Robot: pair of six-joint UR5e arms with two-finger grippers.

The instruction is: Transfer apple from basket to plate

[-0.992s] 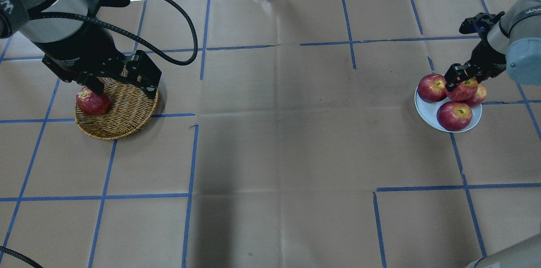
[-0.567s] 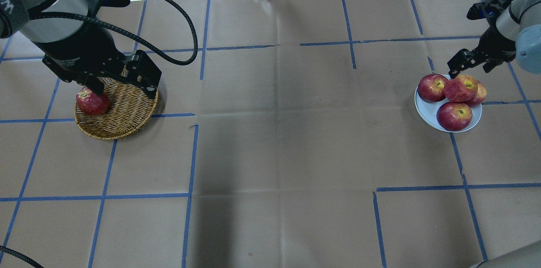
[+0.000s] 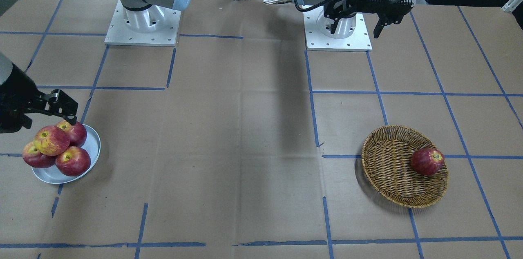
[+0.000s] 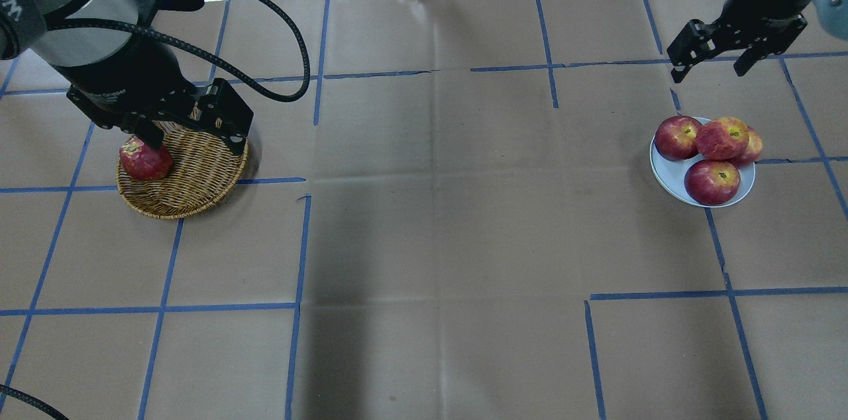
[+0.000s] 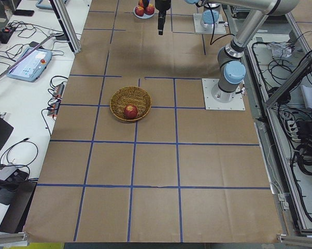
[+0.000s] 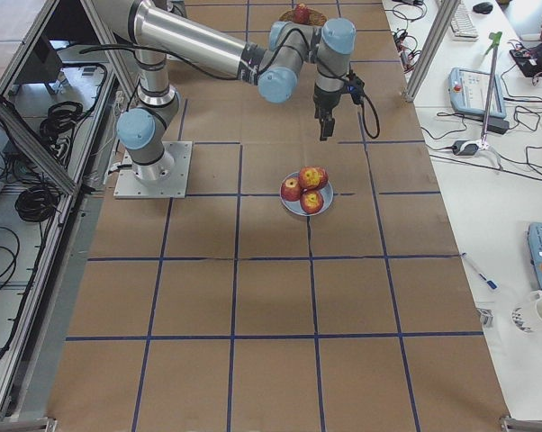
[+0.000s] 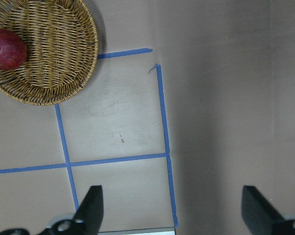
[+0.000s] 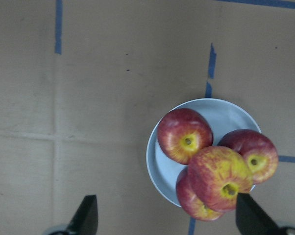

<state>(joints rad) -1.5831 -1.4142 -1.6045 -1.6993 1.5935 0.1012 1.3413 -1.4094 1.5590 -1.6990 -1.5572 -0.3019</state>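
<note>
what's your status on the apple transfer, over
Right gripper open, empty, raised clear of plate. Left gripper open, empty, held high. Apple stacked atop three red apples on plate. One dark apple in basket; no obstruction seen.

— Any room on the plate [image 4: 668,173]?
— Barely. Three red apples [image 4: 712,181] crowd it, with the apple [image 4: 722,136] perched on top; only the rim on the basket [image 4: 192,191] side is bare. My right end effector [image 4: 707,71] hangs beyond the pile, fingers spread, apart from it.
— And in the basket?
— One dark apple [image 4: 144,160] at its left edge; the rest is free weave, my left end effector [image 4: 193,138] off to the side, spread wide. Between the two I have open table [image 4: 437,208].
</note>
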